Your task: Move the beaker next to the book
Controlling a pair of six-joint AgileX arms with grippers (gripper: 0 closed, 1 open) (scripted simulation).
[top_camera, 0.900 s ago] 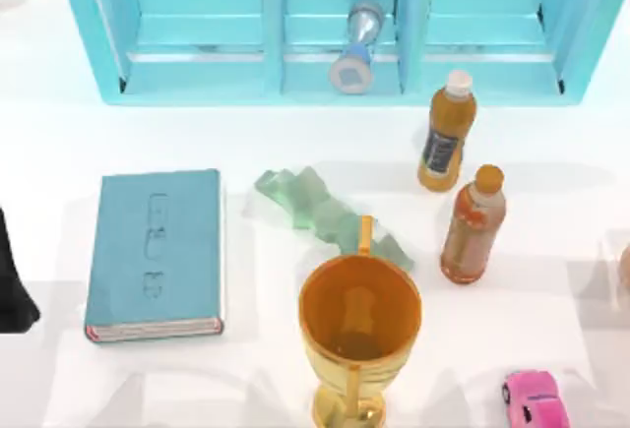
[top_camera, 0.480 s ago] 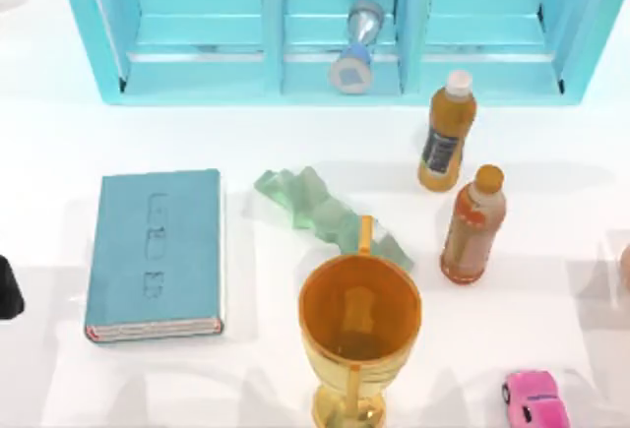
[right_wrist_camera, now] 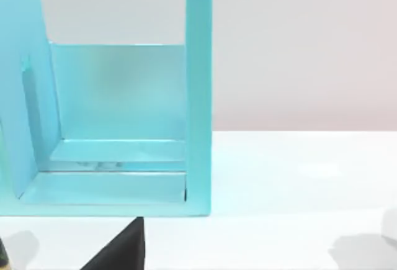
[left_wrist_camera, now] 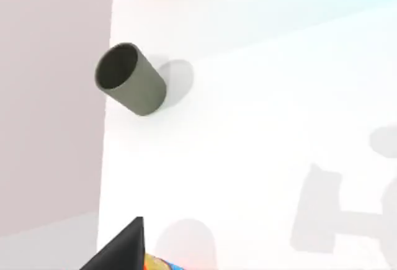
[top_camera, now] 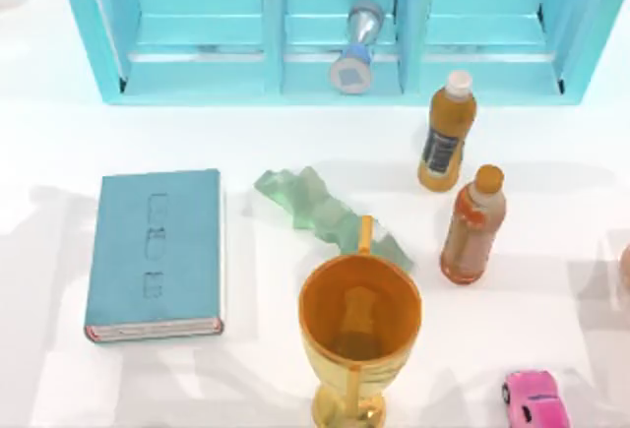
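Top view: white table [top_camera: 295, 143]; teal-blue book [top_camera: 155, 254] lying flat toward the left side, cover up, white page edges and red trim at its near edge. Right of the book, a crumpled pale green sheet [top_camera: 320, 212], and near of that a large golden goblet [top_camera: 359, 335], upright. Two bottles stand to the right: an orange one with a white cap [top_camera: 446, 133], farther back, and a brownish one with an orange cap [top_camera: 472, 223], nearer. A pink toy car [top_camera: 536, 398] sits at the near right. Along the far edge stands a turquoise shelf unit [top_camera: 335, 25] with a silver-blue hourglass-shaped item [top_camera: 356, 46] in its middle compartment. Left wrist view: the beaker [left_wrist_camera: 129, 79], dull grey-green with a dark rim, stands on the table close beside one of its edges, well apart from everything else, casting a short shadow; a dark part of the left gripper [left_wrist_camera: 121, 248] shows at the frame's edge, and whether its fingers are parted or closed cannot be told. Right wrist view: an end compartment of the turquoise shelf unit on the table, with a dark part of the right gripper [right_wrist_camera: 121, 248] at the frame's edge; its finger state likewise cannot be told.
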